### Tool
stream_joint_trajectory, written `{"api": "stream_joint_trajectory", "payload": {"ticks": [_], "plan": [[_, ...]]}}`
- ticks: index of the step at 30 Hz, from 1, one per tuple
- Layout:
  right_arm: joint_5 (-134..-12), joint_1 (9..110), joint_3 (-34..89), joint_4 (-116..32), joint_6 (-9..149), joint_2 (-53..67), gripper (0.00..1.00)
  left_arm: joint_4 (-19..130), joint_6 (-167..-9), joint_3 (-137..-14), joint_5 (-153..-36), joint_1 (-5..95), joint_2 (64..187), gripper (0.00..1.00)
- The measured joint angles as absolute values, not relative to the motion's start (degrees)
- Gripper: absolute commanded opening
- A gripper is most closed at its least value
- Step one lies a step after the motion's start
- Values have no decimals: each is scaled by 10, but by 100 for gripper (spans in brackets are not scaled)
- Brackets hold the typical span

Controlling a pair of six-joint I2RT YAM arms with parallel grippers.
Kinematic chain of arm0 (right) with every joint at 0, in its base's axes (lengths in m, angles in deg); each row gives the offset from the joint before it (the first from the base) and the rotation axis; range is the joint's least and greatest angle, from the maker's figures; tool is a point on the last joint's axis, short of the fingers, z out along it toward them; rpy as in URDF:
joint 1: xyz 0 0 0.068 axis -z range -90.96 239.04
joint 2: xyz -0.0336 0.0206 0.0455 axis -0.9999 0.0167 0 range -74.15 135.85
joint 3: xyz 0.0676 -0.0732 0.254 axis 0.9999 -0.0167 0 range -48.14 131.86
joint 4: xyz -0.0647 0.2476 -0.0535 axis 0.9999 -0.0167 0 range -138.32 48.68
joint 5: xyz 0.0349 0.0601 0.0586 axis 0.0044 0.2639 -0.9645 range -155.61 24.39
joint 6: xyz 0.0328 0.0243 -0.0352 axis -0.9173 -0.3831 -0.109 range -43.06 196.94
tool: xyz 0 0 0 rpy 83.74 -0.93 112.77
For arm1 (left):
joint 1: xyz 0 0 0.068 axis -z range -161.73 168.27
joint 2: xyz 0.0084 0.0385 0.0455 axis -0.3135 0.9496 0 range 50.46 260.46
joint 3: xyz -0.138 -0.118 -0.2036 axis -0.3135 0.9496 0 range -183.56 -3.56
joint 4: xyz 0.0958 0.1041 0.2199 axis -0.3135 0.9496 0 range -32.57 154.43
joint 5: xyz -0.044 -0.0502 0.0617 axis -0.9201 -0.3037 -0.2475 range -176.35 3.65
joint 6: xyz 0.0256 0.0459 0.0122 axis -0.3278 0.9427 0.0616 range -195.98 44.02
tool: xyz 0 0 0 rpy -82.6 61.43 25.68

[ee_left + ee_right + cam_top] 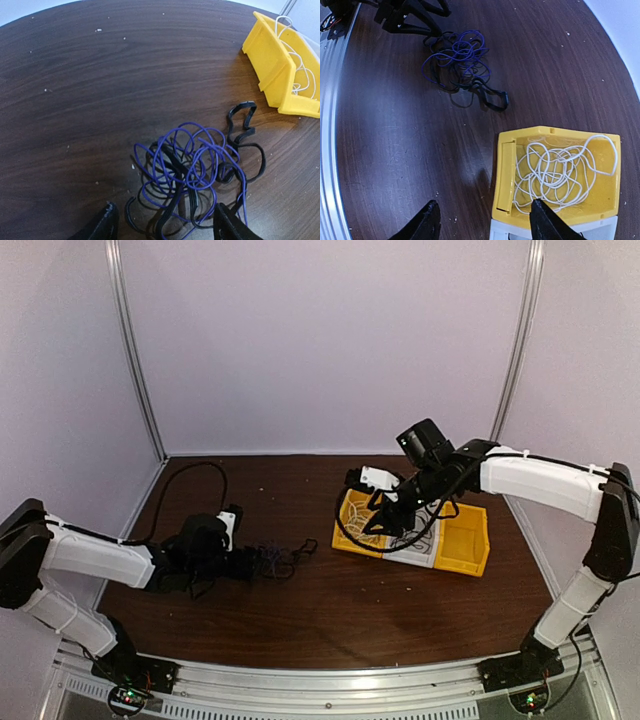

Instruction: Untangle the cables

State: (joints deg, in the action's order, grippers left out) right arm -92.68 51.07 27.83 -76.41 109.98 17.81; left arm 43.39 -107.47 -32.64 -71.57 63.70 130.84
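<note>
Cables: white cable (560, 170) loose in yellow bin (503, 170), separated. Blue-and-black clump (192, 172) on table (75, 100), still knotted. Right gripper (482, 225) wide, empty, above bin. Left gripper (167, 227) wide, straddling clump. Next: pinch one strand, pull apart.

A loose white cord (560, 172) lies inside the yellow plastic bin (502, 175) on the table's right half, while the tangled blue and black cords (192, 172) lie on the dark wooden tabletop (100, 100) to its left.
</note>
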Motion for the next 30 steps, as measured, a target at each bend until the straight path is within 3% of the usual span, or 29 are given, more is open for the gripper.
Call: {"api": "stream_joint_trajectory", "payload": {"ticks": [8,15,30], "plan": [[-918,453,342,-761,1099,285,50,438,-1114,-277,-747,636,1297,57],[-876,402,434,-758,1100,396,38,433,-1134,-253,-757,636,1293,58],[-755,331,548,-762,1116,536,39,434,-1155,-211,-740,636,1215,63]]}}
